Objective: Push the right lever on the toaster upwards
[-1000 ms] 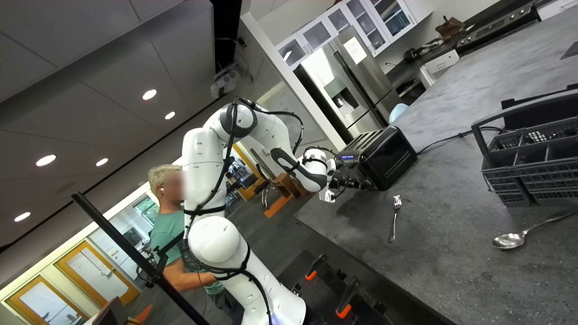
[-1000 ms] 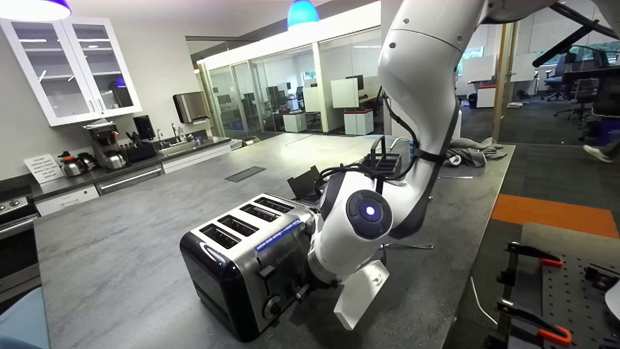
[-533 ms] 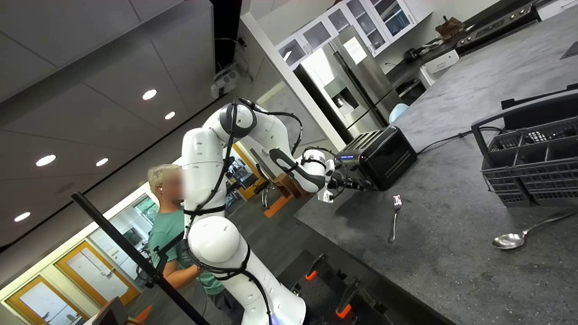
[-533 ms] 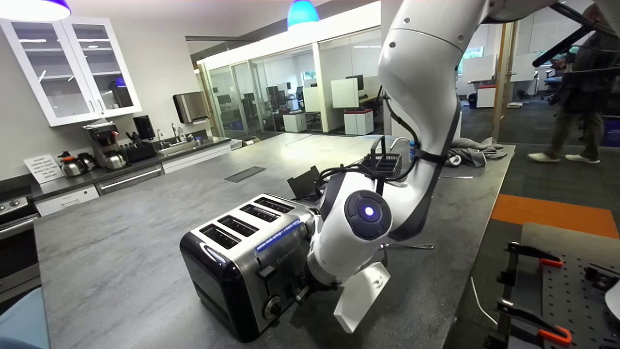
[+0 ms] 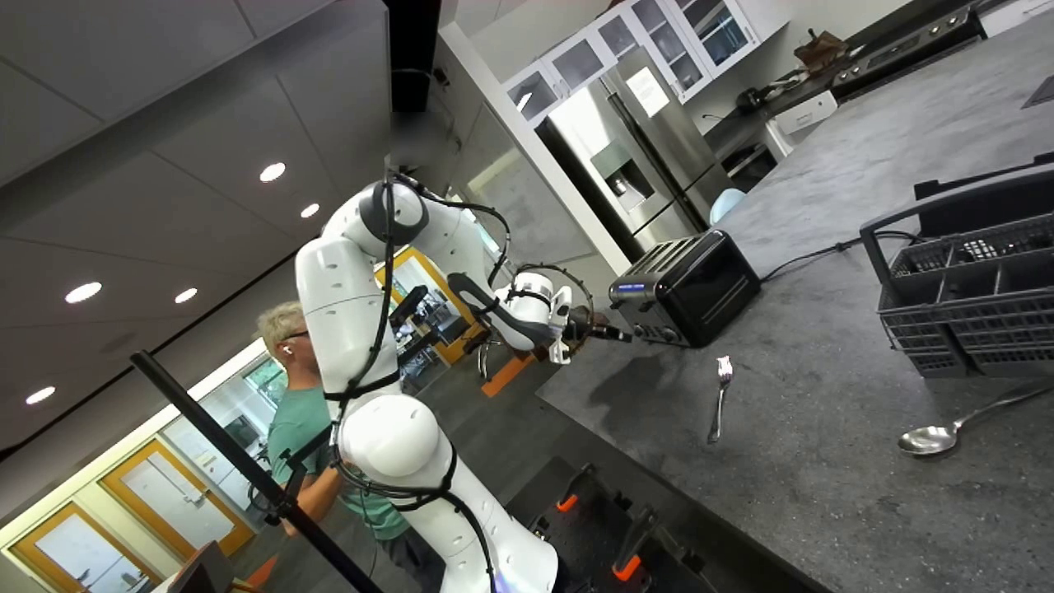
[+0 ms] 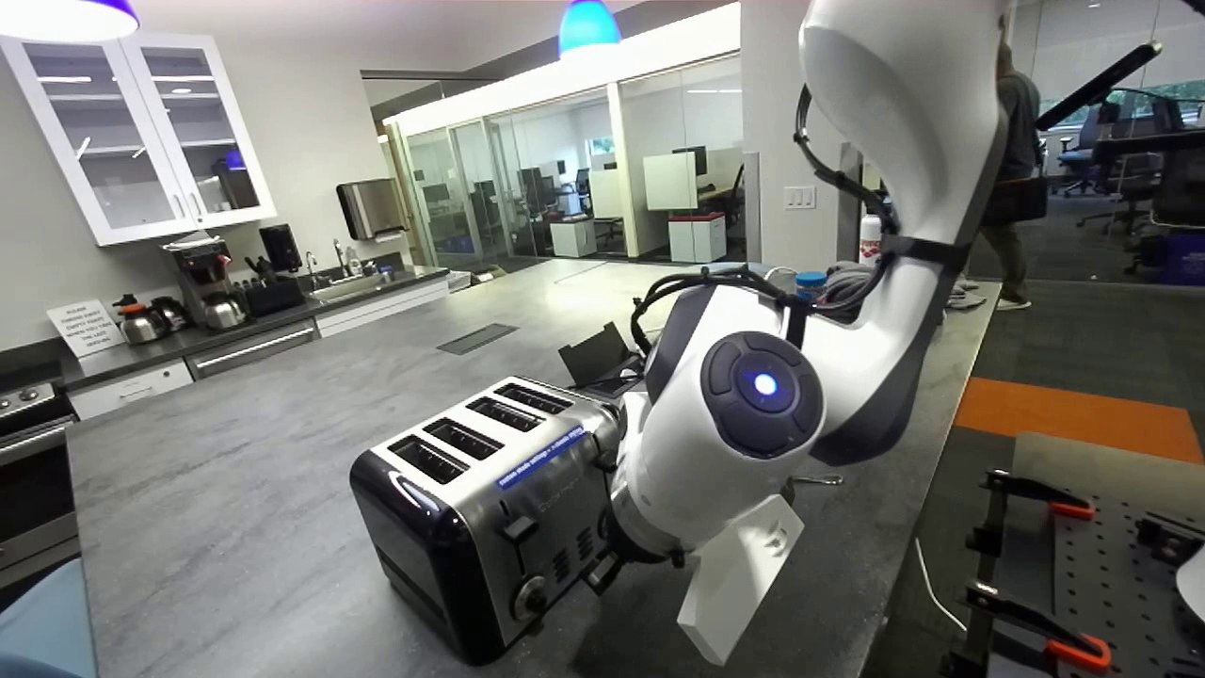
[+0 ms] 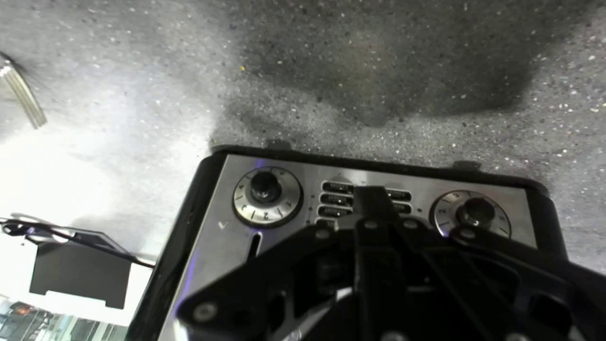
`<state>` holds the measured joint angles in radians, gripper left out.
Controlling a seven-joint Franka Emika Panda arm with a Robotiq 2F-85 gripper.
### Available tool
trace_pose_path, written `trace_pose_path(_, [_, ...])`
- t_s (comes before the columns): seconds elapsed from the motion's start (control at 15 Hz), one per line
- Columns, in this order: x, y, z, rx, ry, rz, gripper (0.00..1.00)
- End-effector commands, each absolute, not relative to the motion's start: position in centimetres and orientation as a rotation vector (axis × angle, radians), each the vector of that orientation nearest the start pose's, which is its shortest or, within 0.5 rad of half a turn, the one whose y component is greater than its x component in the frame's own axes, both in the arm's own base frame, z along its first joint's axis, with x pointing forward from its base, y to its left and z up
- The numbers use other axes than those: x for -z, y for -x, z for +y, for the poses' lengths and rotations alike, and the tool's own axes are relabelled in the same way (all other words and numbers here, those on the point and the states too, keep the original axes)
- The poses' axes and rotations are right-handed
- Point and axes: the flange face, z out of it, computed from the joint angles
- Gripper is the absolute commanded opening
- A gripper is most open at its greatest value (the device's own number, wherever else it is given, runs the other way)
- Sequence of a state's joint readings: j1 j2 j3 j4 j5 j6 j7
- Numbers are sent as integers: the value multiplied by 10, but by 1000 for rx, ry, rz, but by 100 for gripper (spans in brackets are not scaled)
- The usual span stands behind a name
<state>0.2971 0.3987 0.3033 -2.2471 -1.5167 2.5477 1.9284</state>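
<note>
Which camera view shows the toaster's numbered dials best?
Wrist view: both numbered dials show large, close to face-on, numerals visible; the gripper hides one's edge. In an exterior view, only one dial shows, at a slant; the arm blocks its twin. In an exterior view, the dials are too small to read.

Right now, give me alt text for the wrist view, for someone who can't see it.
A shut black gripper extends across the silver face of a toaster that appears upside down, partly hiding small buttons between two numbered dials. Speckled grey countertop fills the top.
</note>
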Motion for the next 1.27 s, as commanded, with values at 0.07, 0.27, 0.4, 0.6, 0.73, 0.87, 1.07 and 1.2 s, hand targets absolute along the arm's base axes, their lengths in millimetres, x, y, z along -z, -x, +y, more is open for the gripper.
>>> trace_pose_path(0.07, [-245, -377, 312, 1135, 3201, 38, 0])
trace_pose_path(0.27, [-284, -357, 326, 1122, 3193, 54, 0])
trace_pose_path(0.4, [-304, -346, 324, 1098, 3191, 66, 0])
trace_pose_path(0.6, [-328, -335, 318, 1078, 3181, 60, 0])
trace_pose_path(0.73, [-339, -331, 316, 1086, 3180, 55, 0])
trace_pose_path(0.87, [-348, -328, 312, 1095, 3176, 47, 0])
trace_pose_path(1.07, [-356, -325, 309, 1107, 3171, 28, 0])
trace_pose_path(1.2, [-360, -323, 307, 1115, 3168, 17, 0])
